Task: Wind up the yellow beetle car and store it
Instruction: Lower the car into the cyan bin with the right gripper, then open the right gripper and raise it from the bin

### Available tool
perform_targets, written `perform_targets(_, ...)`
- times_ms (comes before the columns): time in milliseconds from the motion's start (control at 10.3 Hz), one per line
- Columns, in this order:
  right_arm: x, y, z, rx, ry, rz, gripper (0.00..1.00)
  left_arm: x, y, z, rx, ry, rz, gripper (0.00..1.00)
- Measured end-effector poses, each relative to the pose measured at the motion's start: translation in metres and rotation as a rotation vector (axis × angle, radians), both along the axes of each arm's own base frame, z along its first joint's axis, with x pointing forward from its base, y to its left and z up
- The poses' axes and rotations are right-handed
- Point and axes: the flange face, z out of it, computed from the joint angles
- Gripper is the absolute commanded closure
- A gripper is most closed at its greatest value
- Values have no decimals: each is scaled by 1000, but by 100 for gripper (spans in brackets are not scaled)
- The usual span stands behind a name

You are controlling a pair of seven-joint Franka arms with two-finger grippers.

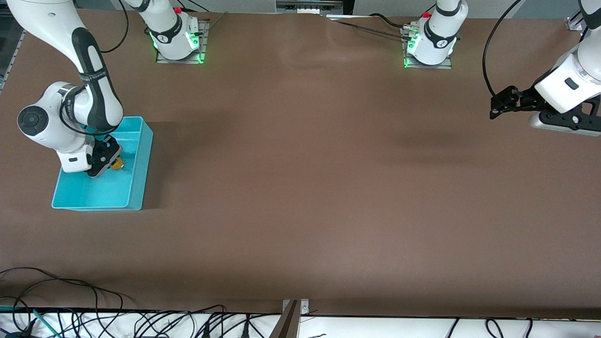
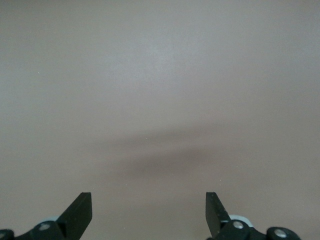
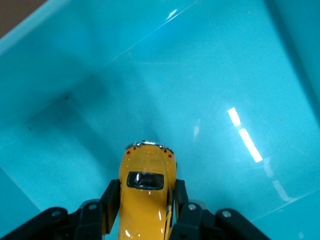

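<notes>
Yellow beetle car [image 3: 146, 192] sits pinched by its flanks in your right gripper [image 3: 145, 210], long axis running straight out between the fingers, low inside the turquoise bin [image 1: 141, 155] at the right arm's end. Your left gripper [image 2: 149, 210] waits spread apart and holding nothing, over bare table [image 1: 328, 188].

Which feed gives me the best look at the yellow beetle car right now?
The right wrist view: the yellow beetle car fills the foreground, clamped between the right gripper fingers over the turquoise bin. The front view shows only a yellow speck; the left wrist view shows none.
</notes>
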Motion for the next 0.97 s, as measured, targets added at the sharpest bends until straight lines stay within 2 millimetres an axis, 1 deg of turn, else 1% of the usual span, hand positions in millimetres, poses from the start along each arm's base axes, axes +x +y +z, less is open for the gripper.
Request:
perform_targets(97,-1,0,-3,2,4,-5,88,0,0,0,0,0,0,0)
perform_targets(194,-1,0,-6,5,8,-13,69,0,0,0,0,2,0,0)
perform_targets(291,-2,0,-9,6,13,-16,56,-1,0,0,0,5,0,0)
perform_targets(486,-2,0,-10,8,13,-18,37,-1,0,-1,0,10,0,0)
perform_targets(583,-1,1,-8,10,12,-17,20,-1,0,-1,1,11,0,0)
perform_targets(680,2,3,-5,14,11,-16,15,-1,0,-1,1,12,0,0)
perform_targets(777,6,4,2,18,8,-15,15,-1,0,-1,1,13,0,0)
perform_targets(874,13,4,12,25,9,-17,15,-1,0,-2,1,14,0,0)
perform_targets(972,22,5,28,40,18,-28,15,-1,0,-3,1,15,0,0)
